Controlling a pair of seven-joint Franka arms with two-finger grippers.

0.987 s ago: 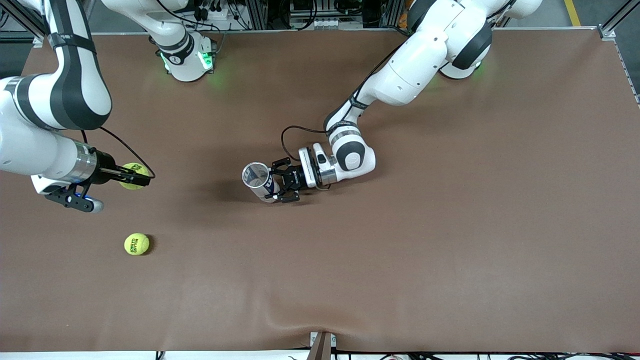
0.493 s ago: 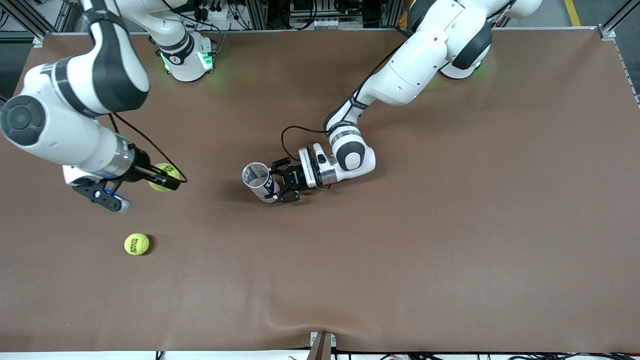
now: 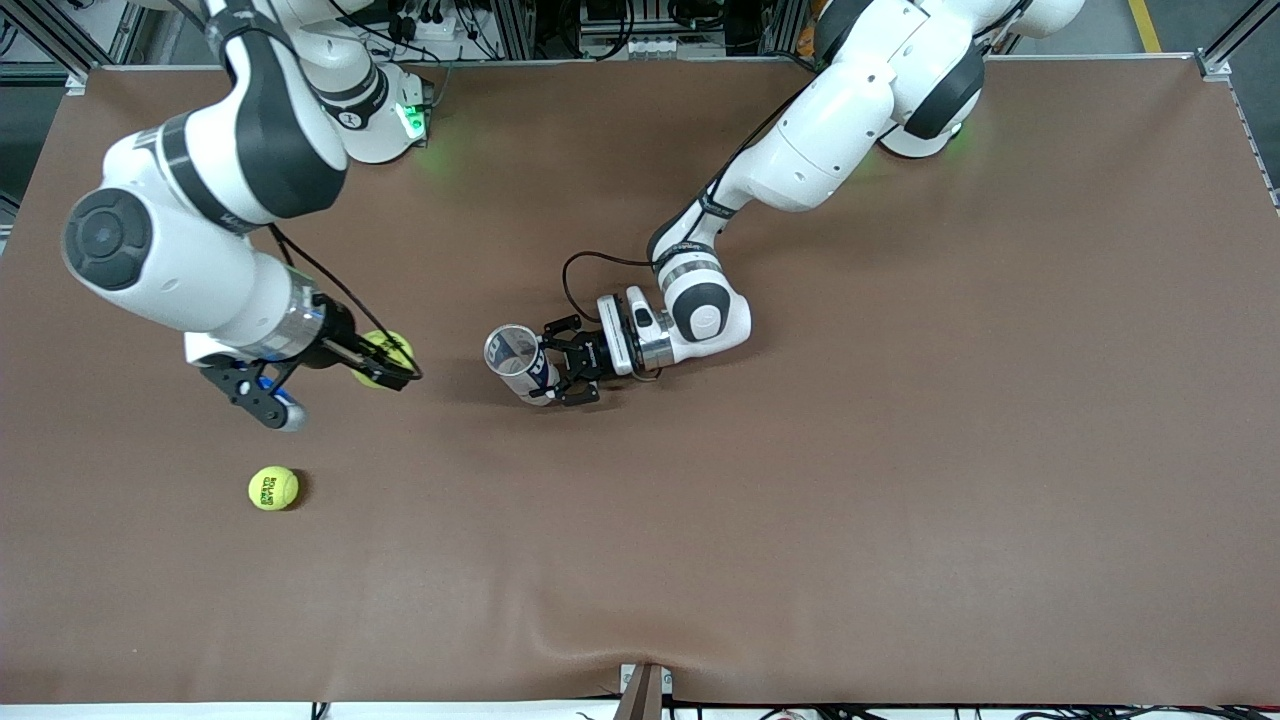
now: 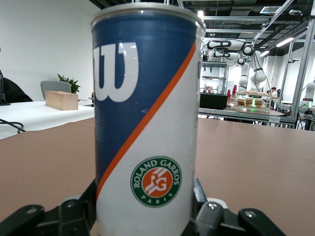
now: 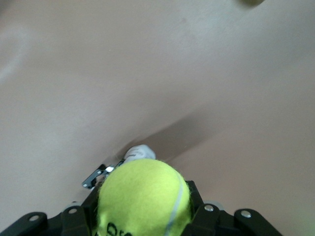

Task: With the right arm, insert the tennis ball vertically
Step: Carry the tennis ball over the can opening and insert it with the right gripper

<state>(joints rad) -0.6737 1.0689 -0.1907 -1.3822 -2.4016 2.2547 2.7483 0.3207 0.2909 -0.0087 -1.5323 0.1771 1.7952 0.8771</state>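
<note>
My right gripper (image 3: 385, 362) is shut on a yellow tennis ball (image 3: 381, 357) and holds it above the table, between the right arm's end and the can. In the right wrist view the ball (image 5: 143, 199) fills the space between the black fingers (image 5: 197, 206). My left gripper (image 3: 556, 372) is shut on a blue and white tennis ball can (image 3: 518, 362) standing upright near the table's middle, its open mouth up. In the left wrist view the can (image 4: 145, 118) stands close between the fingers.
A second yellow tennis ball (image 3: 273, 488) lies on the brown table (image 3: 900, 450), nearer to the front camera than the right gripper. The robot bases stand along the table's top edge.
My right arm has carried the held tennis ball steadily toward the can. The left arm and the can have not moved. The loose ball has stayed in place.
</note>
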